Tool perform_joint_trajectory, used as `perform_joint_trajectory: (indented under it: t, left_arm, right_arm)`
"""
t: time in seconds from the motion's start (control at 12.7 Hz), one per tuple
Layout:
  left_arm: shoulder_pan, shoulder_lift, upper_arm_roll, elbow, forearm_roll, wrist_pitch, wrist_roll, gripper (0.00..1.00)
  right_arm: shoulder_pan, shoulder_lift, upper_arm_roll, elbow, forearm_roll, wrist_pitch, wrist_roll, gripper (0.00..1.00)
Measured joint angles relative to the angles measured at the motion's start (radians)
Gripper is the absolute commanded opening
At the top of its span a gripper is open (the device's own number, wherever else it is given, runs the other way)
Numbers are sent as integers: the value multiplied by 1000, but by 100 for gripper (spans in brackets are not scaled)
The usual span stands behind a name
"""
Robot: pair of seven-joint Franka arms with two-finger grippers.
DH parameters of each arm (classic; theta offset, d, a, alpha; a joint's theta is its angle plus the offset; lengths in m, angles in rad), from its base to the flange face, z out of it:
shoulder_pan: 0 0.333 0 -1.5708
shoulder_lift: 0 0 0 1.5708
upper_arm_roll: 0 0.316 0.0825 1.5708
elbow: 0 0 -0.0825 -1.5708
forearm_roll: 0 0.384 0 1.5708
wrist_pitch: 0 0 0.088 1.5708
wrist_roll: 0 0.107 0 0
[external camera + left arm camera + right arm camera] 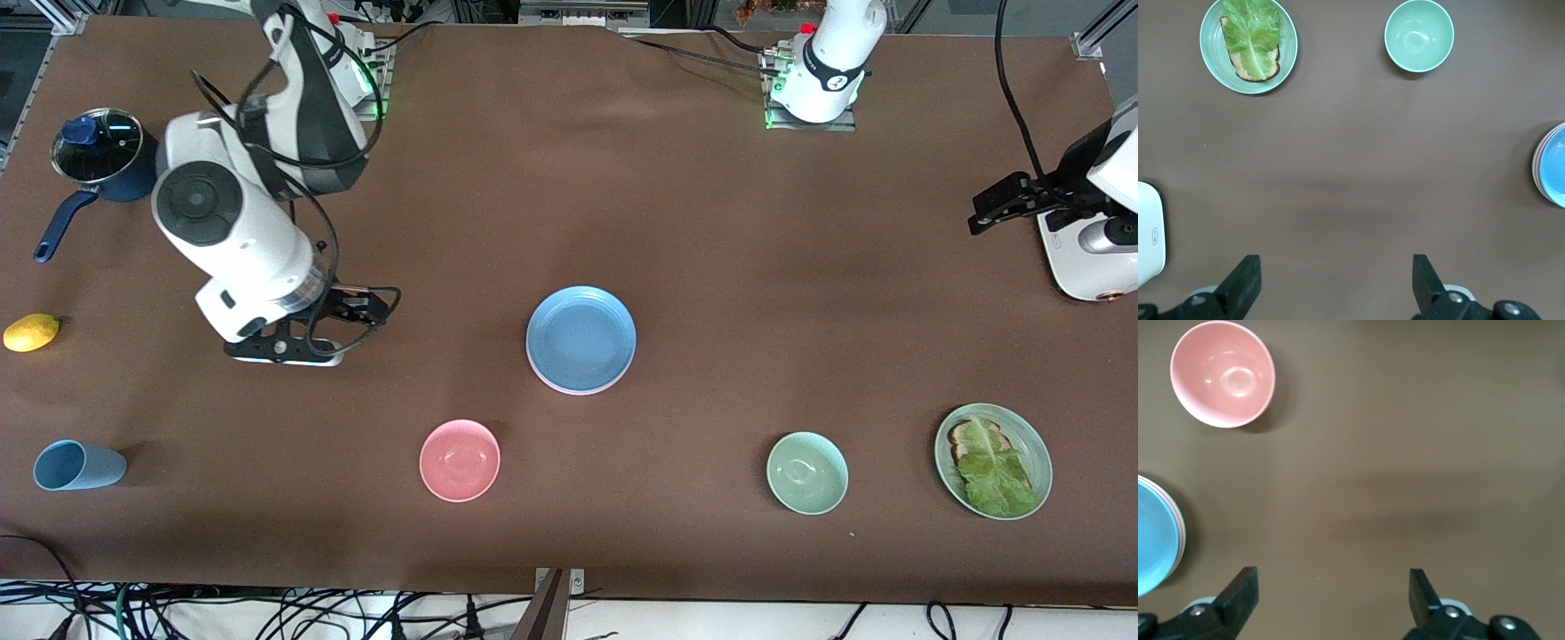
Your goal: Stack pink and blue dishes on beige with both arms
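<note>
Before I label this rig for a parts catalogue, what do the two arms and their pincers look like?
Both arms are glossy white, rounded shells with dark grey-black joint bands. The right arm has a round dark cap on one joint and black cables looping along it to its black pincer. The left arm shows a white body and a black pincer. In the wrist views the fingers are black, flat and angular.

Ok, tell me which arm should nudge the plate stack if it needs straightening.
Right. The right gripper hangs open over the table close to the stack; the left gripper, also open, waits over its end of the table, much farther off.
</note>
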Motion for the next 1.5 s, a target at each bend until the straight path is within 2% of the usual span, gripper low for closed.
perform_joint_trajectory:
  t: [0.16,0.4,0.71,1.11,1.34,1.5]
  left_arm:
    - [0,0,0,0,0,-1,0,100]
    - [0,0,0,1,0,-1,0,100]
    - [0,0,0,1,0,-5,0,100]
    - [0,0,0,1,0,-10,0,100]
    - [0,0,0,1,0,-12,0,100]
    - [0,0,0,1,0,-15,0,100]
  right_arm:
    - [-87,-66,21,-1,5,-82,-77,100]
    - [-272,-166,109,-3,7,-181,-211,100]
    - [-433,-243,224,-11,8,-257,-309,100]
    - [-527,-267,292,-19,3,-308,-355,100]
    - [-537,-266,292,-21,2,-308,-362,100]
    - [-540,-267,270,-21,-4,-308,-364,100]
